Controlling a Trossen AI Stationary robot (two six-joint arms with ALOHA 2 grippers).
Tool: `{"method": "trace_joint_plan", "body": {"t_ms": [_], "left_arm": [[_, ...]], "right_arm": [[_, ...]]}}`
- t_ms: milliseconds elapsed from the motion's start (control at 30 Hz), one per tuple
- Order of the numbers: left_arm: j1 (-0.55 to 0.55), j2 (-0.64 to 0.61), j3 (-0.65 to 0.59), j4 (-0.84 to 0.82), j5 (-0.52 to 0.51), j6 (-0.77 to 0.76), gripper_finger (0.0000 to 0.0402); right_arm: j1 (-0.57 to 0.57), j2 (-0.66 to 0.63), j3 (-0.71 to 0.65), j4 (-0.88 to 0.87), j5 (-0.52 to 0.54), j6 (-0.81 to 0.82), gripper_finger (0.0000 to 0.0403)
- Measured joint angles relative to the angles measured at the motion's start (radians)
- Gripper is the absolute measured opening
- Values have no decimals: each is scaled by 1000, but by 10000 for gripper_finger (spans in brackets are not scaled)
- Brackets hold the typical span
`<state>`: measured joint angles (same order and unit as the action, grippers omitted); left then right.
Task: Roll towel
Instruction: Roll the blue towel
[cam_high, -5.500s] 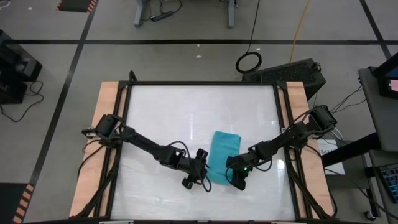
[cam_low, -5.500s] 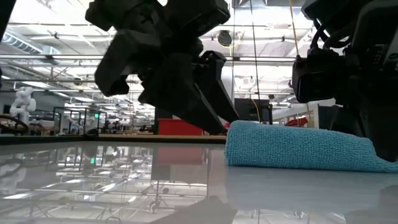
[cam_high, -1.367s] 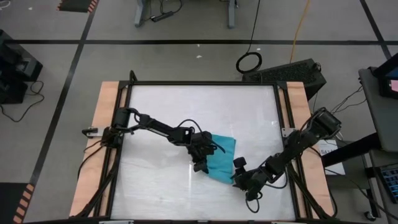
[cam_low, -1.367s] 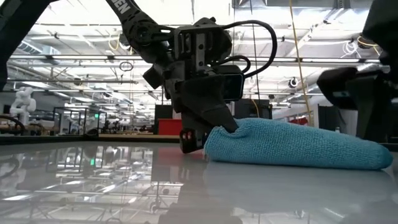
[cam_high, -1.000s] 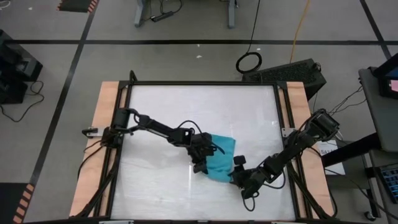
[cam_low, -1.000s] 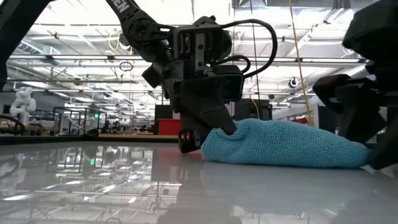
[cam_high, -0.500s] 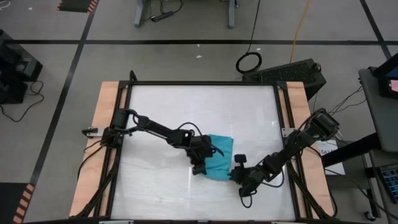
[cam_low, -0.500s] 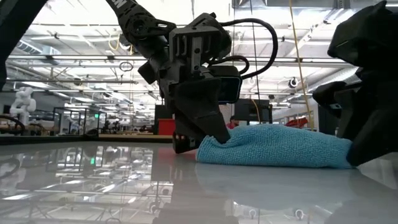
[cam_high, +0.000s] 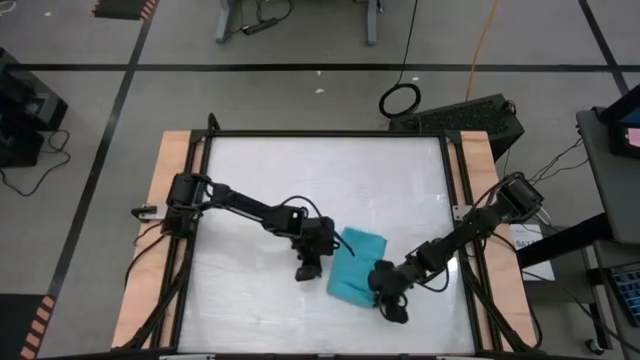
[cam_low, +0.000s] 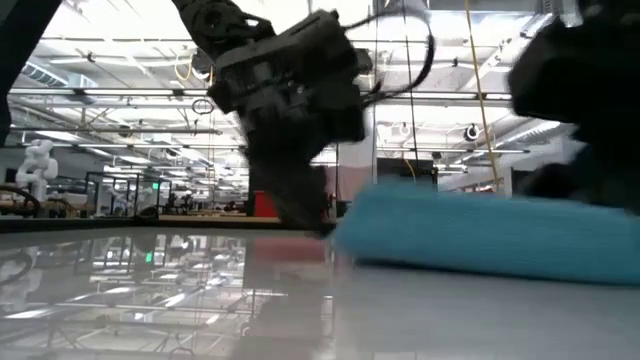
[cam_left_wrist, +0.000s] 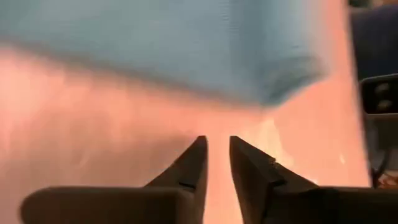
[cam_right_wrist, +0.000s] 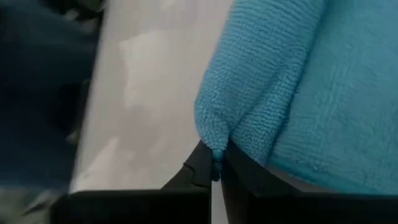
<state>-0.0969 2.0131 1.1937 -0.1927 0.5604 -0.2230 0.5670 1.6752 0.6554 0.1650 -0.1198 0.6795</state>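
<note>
The turquoise towel (cam_high: 358, 260) lies folded on the white table (cam_high: 300, 170), right of centre toward the near edge. The low view shows the towel (cam_low: 480, 235) as a low, thick pad resting on its underside. My left gripper (cam_high: 315, 258) stands just off the towel's left edge. In its wrist view, my left gripper (cam_left_wrist: 216, 144) has a narrow gap with nothing in it, and the towel (cam_left_wrist: 174, 43) lies ahead. My right gripper (cam_high: 375, 283) is at the towel's near right corner, shut on the cloth. My right gripper pinches a small pucker of the towel's edge (cam_right_wrist: 214, 142) between its two fingers, at the near right corner. It comes in low from the table's right side. The rest of the towel (cam_right_wrist: 298, 81) lies slack on the table.
A black frame (cam_high: 448, 180) and wooden strips (cam_high: 170, 180) border the table. The left and far parts of the table top are bare. A dark case (cam_high: 470, 118) sits off the far right corner.
My left gripper has let go of the towel's left end and drawn back a little. That end still lies on the table. My right gripper has just closed on the towel's near right corner.
</note>
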Motion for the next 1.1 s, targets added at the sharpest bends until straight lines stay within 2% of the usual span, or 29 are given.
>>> {"method": "trace_joint_plan", "body": {"t_ms": [133, 233, 333, 567, 733, 1100], "left_arm": [[-12, 0, 2, -42, -13, 18, 133], [-19, -1, 5, -65, -30, 56, 183], [-36, -16, 5, -69, -40, 97, 206], [-130, -108, 5, -42, -313, 315, 202], [-187, -143, 8, 17, -456, 439, 201], [-245, -113, 8, 113, -468, 605, 202]], "right_arm": [[-18, 0, 0, -2, -92, 47, 3], [-26, 0, 0, -19, -96, 91, 3], [-35, 0, 0, -12, -104, 111, 3], [-64, 0, 0, -13, -155, 147, 2], [-84, 0, -1, -14, -195, 141, 2], [-136, 0, -2, -10, -228, 113, 2]]}}
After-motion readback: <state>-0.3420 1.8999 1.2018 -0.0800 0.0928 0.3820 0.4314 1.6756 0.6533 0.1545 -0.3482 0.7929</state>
